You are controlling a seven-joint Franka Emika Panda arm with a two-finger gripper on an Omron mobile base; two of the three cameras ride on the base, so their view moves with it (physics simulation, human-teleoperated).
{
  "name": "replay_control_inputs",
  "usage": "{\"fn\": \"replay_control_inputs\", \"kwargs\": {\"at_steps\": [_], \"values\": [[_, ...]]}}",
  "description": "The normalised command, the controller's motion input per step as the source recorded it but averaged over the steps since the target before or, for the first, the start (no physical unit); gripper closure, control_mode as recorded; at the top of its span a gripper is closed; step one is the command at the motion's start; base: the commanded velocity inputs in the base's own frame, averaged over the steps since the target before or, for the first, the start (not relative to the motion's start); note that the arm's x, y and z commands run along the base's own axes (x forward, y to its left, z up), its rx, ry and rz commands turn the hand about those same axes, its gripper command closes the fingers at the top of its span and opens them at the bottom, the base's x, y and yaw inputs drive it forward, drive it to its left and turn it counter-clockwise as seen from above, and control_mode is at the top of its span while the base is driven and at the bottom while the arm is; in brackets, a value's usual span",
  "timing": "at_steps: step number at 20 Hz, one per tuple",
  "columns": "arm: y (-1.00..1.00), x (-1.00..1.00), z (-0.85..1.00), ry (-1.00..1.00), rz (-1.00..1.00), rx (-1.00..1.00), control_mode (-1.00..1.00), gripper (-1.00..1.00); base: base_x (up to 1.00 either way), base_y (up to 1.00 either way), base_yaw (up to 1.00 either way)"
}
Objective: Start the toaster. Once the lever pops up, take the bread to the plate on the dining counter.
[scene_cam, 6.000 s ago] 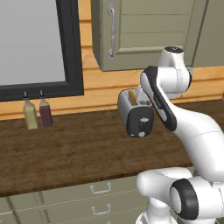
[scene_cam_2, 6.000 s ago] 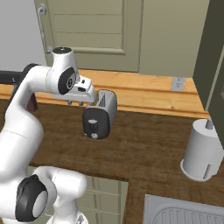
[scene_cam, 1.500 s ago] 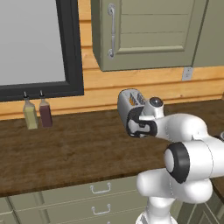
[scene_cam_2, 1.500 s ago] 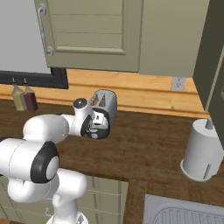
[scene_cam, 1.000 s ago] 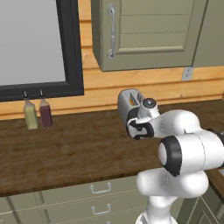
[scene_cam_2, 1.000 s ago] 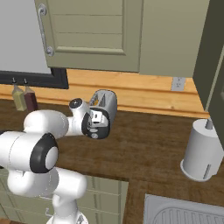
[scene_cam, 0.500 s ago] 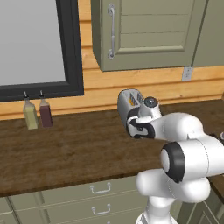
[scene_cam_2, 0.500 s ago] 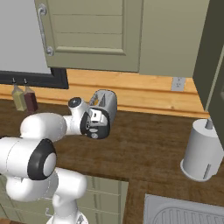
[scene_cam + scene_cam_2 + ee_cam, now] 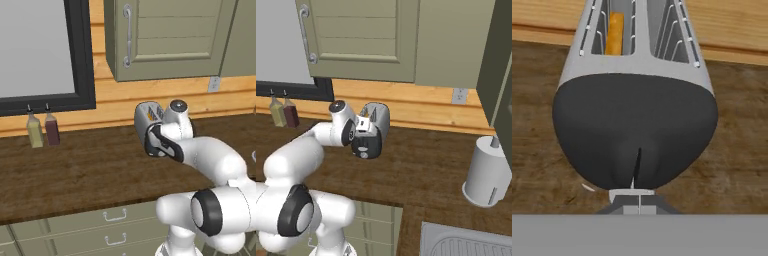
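Observation:
The silver-grey toaster (image 9: 145,114) (image 9: 377,118) (image 9: 640,60) stands on the dark wood counter near the plank wall. Its black end panel (image 9: 634,135) faces me. The bread (image 9: 615,32) sits low in the left slot, with just its golden edge showing. My gripper (image 9: 639,199) (image 9: 362,134) is shut, its tips pressed together at the lower end of the panel's vertical slot. In the left base view my hand (image 9: 162,141) covers most of that panel. The plate and the dining counter are out of view.
Two small bottles (image 9: 35,132) (image 9: 51,130) stand by the wall under the dark-framed window (image 9: 37,50). A paper towel roll (image 9: 487,172) stands to the right, and a sink (image 9: 466,242) lies in front of it. Green wall cabinets (image 9: 165,40) hang above the toaster.
Six seconds ago the hand hung above and beside the toaster; it has since dropped to the black end panel. Over the last second it has only shifted slightly there.

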Motion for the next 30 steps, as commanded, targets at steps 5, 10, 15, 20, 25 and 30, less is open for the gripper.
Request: {"fn": "replay_control_inputs", "kwargs": {"at_steps": [5,10,15,20,25,30], "values": [[0.0,-0.23,0.35,-0.01,0.0,0.0,-1.0,1.0,0.0,0.0,0.0],[0.01,-0.13,0.37,-0.08,0.02,0.0,-1.0,1.0,0.0,0.0,0.0],[0.16,0.0,0.38,-0.1,0.01,0.0,-1.0,1.0,0.0,0.0,0.0],[0.19,0.0,0.32,-0.13,0.01,0.0,-1.0,1.0,0.0,0.0,0.0],[0.18,0.0,0.28,-0.12,0.0,0.0,-1.0,1.0,0.0,0.0,0.0],[0.16,0.0,0.07,-0.04,0.0,0.0,-1.0,1.0,0.0,0.0,0.0]]}}
